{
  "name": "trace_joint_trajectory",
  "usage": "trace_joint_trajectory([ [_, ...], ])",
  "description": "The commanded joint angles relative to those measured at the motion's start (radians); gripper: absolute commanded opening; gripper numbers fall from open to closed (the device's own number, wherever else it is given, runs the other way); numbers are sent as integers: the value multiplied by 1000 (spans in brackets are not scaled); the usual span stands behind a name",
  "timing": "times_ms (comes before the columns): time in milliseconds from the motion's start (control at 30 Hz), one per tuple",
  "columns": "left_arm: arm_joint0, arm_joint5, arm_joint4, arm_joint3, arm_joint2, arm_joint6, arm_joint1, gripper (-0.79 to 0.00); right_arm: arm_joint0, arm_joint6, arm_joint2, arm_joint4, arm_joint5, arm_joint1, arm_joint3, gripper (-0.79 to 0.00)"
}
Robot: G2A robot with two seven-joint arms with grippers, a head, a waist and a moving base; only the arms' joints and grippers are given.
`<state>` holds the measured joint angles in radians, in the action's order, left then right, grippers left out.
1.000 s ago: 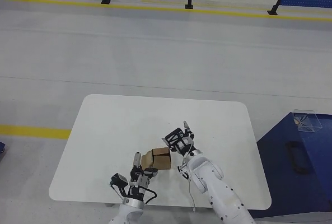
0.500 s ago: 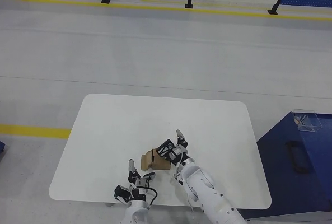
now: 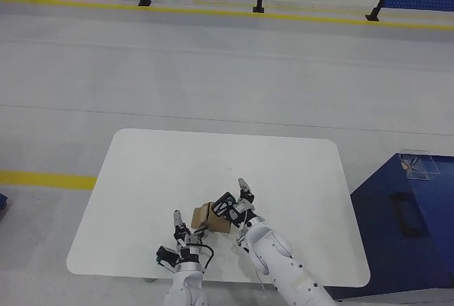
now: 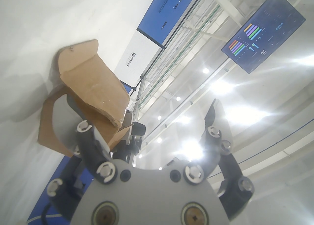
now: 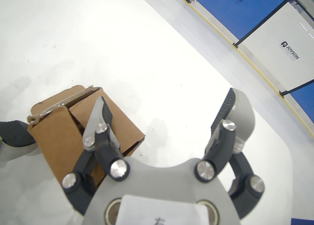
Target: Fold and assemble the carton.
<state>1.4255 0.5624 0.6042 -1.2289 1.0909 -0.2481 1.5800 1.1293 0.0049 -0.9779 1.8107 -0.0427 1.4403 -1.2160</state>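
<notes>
A small brown carton point(image 3: 209, 217) stands on the white table point(image 3: 158, 168) near its front edge, with loose flaps at its ends. My right gripper point(image 3: 234, 197) is open just right of it; in the right wrist view one finger point(image 5: 101, 113) lies across the carton point(image 5: 56, 132) top and the other hangs over bare table. My left gripper point(image 3: 185, 229) is open at the carton's near left side. In the left wrist view one finger point(image 4: 65, 115) sits against a bent flap of the carton point(image 4: 93, 81), and the other finger point(image 4: 215, 118) is free.
A blue cabinet point(image 3: 418, 222) stands right of the table with a small clear container point(image 3: 418, 164) on its top. The table edge runs close behind both grippers. The far half of the table is bare.
My right gripper moved left and nearer, onto the carton's top. My left gripper drew back toward the table's front edge, then edged up to the carton's flap. The carton shifted slightly left.
</notes>
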Motion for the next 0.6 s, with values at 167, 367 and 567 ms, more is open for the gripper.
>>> trace_joint_trajectory([
  [167,-8,42,-14,11,22,-9,5,0,3,-8,-1,4,7,2,-1,0],
  [367,-32,4,-29,21,41,-44,9,0,6,-10,-3,9,13,3,-4,0],
  [567,-45,-21,-39,4,52,-58,14,0,11,-11,-5,17,18,3,-13,0],
])
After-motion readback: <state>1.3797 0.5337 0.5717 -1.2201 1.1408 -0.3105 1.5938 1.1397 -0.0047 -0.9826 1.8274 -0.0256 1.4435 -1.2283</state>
